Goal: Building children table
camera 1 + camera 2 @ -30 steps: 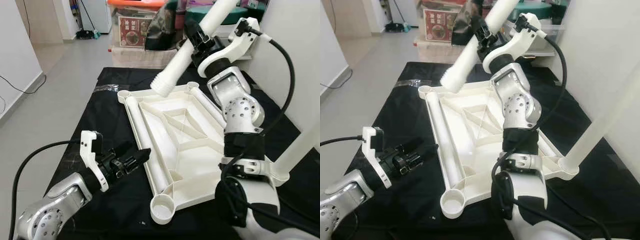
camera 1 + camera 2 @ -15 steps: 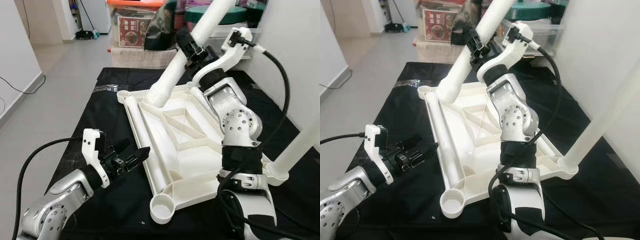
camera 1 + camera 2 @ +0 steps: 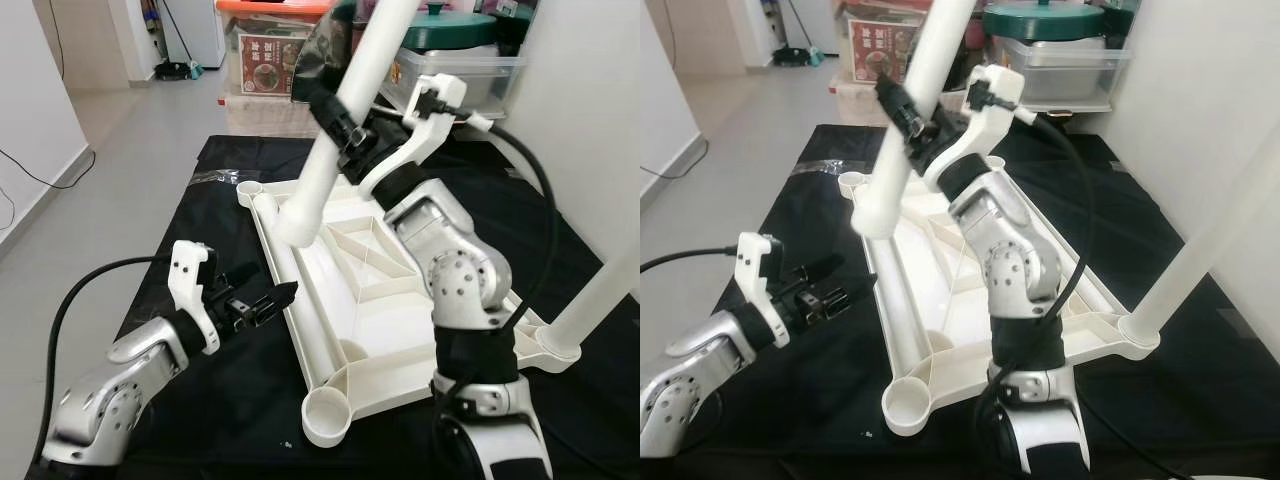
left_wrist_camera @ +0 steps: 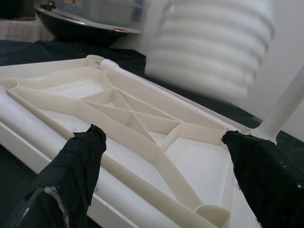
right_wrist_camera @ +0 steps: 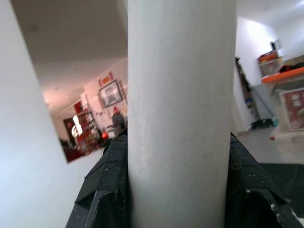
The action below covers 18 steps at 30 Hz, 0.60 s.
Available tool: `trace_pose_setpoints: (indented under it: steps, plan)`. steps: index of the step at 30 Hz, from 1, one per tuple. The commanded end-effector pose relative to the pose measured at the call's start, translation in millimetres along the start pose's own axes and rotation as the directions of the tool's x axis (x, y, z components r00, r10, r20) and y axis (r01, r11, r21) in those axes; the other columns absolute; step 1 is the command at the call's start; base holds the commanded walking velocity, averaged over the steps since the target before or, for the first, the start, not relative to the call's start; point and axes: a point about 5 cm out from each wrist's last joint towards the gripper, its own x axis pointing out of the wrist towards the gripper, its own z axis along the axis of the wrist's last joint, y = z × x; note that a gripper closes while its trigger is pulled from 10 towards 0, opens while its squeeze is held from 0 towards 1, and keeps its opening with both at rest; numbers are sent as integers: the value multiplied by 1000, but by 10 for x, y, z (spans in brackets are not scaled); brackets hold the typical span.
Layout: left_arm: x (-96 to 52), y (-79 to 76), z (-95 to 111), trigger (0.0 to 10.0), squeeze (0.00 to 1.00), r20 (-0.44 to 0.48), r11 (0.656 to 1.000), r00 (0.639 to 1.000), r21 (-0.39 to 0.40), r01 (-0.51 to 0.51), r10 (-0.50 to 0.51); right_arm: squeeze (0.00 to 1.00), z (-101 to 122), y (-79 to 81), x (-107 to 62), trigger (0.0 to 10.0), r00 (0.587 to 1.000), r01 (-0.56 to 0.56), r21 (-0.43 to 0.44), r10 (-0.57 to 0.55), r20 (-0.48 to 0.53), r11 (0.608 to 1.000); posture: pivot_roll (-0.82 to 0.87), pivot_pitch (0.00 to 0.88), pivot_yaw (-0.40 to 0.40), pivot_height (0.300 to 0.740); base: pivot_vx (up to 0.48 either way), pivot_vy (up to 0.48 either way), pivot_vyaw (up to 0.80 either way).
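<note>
The white tabletop (image 3: 365, 290) lies upside down on the black cloth (image 3: 170, 260), ribs up, with round leg sockets at its corners. One leg (image 3: 600, 290) already stands in the socket at the tabletop's near right corner. The right gripper (image 3: 345, 125) is clamped around a second white leg (image 3: 340, 120) about midway along the tube; the leg leans, its ribbed lower end hanging well above the tabletop, close in front of the left gripper.

The left gripper (image 3: 262, 300) hovers beside the tabletop's left rail (image 3: 300, 310), fingers (image 4: 78, 156) spread wide and holding nothing; in the left wrist view they frame the ribbed underside.

The leg looks like a light, stiff, smooth plastic tube, likely to slip or swing if gripped loosely, so a mid-length hold suits it. The tabletop looks rigid yet light enough to slide on the cloth, and bracing its rail would probably help.

Left of the tabletop the cloth offers free room; storage boxes (image 3: 270, 50) crowd the space beyond its far edge, and a wall (image 3: 590, 100) runs close along its right.
</note>
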Motion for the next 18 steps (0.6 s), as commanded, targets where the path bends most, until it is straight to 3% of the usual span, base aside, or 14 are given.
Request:
trace_pose_setpoints:
  steps: [1, 9, 10, 18]
  plan:
    - [-5, 13, -33, 10000, 0, -23, 1000, 1000, 17, -2, 3, 0, 32, 39, -2, 0, 1000, -17, -19, 17, 4, 1000, 84, 0, -34, 740, 0, 0, 0]
    - [82, -8, -38, 10000, 0, -30, 999, 999, 30, 37, -37, 0, -139, 162, -28, 0, 997, -59, -46, 57, -51, 997, 76, 0, -27, 740, 0, 0, 0]
    - [155, -58, -25, 10000, 0, -28, 996, 996, 33, 81, -80, 0, -277, 206, -51, 0, 994, -68, -78, 61, -89, 995, 78, 0, -24, 740, 0, 0, 0]
    - [220, -144, -89, 10000, 0, -51, 990, 990, 44, 134, -132, 0, -414, 223, -100, 0, 988, -81, -117, 64, -138, 990, 76, 0, -22, 740, 0, 0, 0]
